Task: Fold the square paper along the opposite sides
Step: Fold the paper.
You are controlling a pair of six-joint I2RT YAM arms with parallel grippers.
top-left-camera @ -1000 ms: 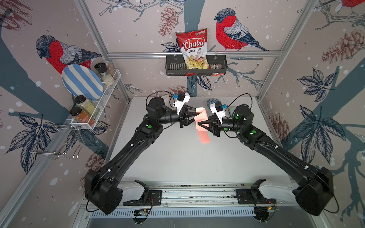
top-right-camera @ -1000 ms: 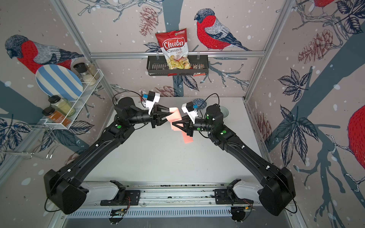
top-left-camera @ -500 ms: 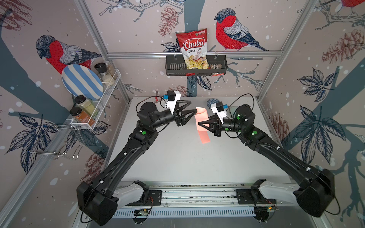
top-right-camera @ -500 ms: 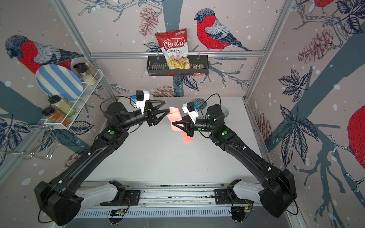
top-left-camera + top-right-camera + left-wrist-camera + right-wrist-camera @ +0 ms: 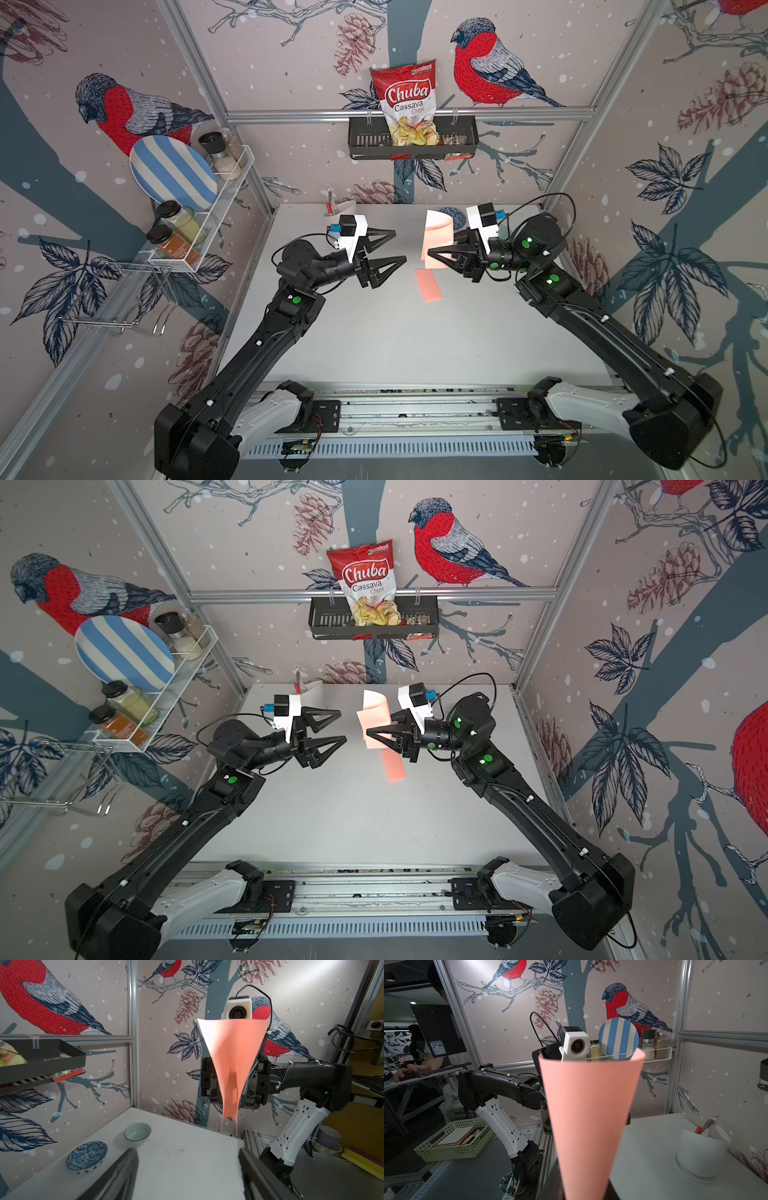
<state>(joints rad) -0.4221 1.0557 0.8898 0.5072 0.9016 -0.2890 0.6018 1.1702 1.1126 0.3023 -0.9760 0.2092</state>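
One pink paper (image 5: 437,239) is held above the surface (image 5: 395,340), near its far edge and between the two arms. Its long axis stands roughly upright. The upper edge is wide and curls over. The sheet narrows downward to a pinched waist, and a slim pink shape shows below. Whether it belongs to the sheet, and whether it touches the surface, cannot be told. In the left wrist view the paper (image 5: 230,1047) turns one broad face toward the left arm. In the right wrist view the paper (image 5: 591,1115) rises as a cone from the jaws.

The right gripper (image 5: 430,252) has its jaws clamped on the waist of the sheet, with one finger showing as a shadow through it. The left gripper (image 5: 400,246) has its jaws wide apart. It is level with the sheet, pointing at it, with a gap between them.

The largest bare stretch of surface lies on the near side, between the arms. Along the far edge stand two bowls, one blue patterned bowl (image 5: 86,1155) and one pale green bowl (image 5: 137,1133). A single white pot (image 5: 699,1155) holding pens stands behind the left gripper.
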